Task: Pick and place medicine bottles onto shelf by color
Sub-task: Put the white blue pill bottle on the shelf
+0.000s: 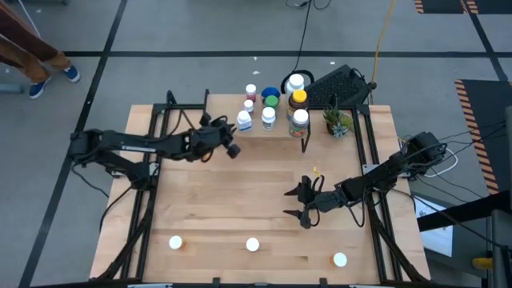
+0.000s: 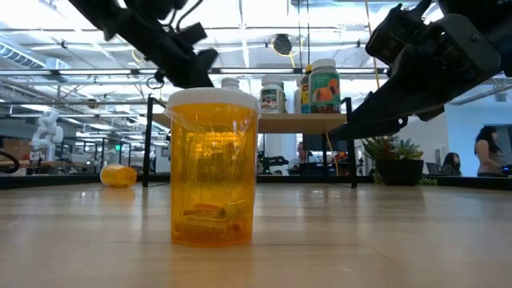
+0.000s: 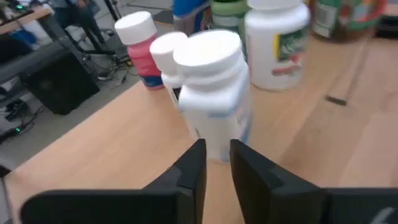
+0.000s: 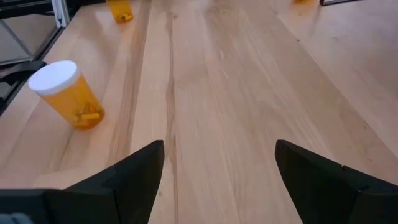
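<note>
My left hand (image 1: 233,149) sits at the upper middle of the high view, right by the shelf (image 1: 316,128). Its fingers are almost closed and hold nothing. A white bottle (image 3: 214,87) stands just past the tips. If I push ahead, I could bump it into the bottles packed close behind it. They could fall off the shelf's edge.

My right hand (image 1: 302,204) is wide open, low on the right, over bare worktop (image 1: 240,192). There is lots of room here. Three orange bottles (image 1: 253,245) wait along the bottom edge, well apart.
</note>
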Motion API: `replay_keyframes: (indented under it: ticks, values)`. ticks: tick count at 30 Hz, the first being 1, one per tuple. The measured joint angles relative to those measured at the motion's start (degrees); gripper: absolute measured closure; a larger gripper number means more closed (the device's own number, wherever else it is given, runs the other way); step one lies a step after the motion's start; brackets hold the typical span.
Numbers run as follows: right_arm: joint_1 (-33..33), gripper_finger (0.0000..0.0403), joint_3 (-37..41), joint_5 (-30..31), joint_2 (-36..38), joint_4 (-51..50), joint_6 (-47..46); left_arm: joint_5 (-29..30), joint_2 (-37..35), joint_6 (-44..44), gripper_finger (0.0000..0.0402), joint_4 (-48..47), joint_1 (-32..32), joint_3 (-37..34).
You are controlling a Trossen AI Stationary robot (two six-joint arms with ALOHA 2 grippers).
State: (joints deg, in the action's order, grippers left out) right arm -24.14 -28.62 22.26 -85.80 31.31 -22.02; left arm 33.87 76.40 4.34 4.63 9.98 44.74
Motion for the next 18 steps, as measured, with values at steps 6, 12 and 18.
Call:
replay_keyframes:
  ticks: [6, 12, 18]
  values:
    - [0.0, 0.0103, 0.0, 0.0, 0.0, -0.03, 0.51, 2.3, 1.44, 3.15, 0.037, -0.18, 2.04, -0.01]
    - [0.0, 0.0103, 0.0, -0.02, 0.0, -0.3, 1.07, 2.22, 1.43, 3.06, 0.0393, 1.61, 2.43, -0.01]
    - [0.0, 0.0103, 0.0, -0.02, 0.0, -0.28, 1.09, 0.52, 4.97, 2.3, 0.0397, 5.49, 2.43, -0.01]
